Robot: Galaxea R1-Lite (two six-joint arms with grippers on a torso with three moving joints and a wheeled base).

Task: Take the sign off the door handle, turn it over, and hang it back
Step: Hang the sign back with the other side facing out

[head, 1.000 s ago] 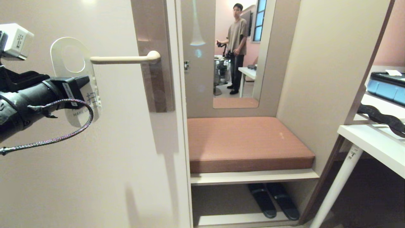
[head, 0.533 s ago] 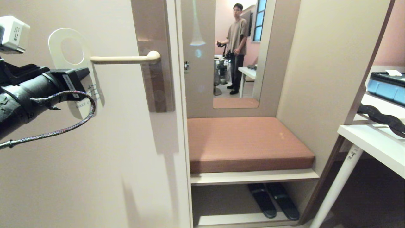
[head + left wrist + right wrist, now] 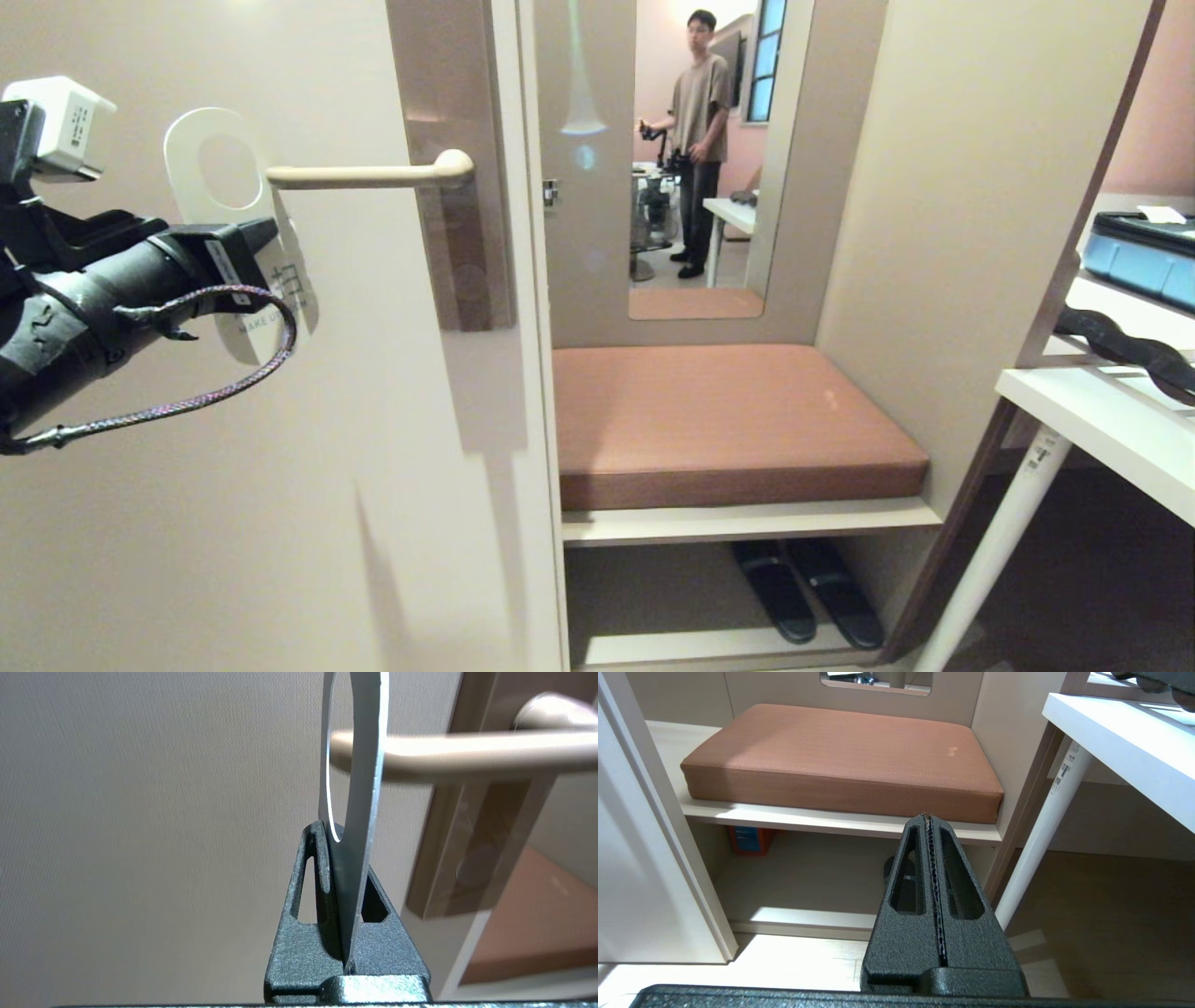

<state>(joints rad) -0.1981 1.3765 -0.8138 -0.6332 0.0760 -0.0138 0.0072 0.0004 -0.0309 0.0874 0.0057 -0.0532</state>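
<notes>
Left pincer [image 3: 266, 245] clamped on the sign [image 3: 245, 233], white face outward, held upright beside the door. The door handle [image 3: 373, 174] lies just beyond the pincer; its free tip meets the sign's hole edge. Right pincer [image 3: 930, 817] pressed together, empty, low before the cushioned bench [image 3: 840, 760]; dark slippers [image 3: 808, 588] beneath. A person [image 3: 700, 140] shows in the mirror.

The white sign [image 3: 245, 233], its face reading "MAKE UP…", stands upright just left of the free tip of the cream horizontal door handle [image 3: 373, 174], its round hole level with that tip, not yet threaded on.
</notes>
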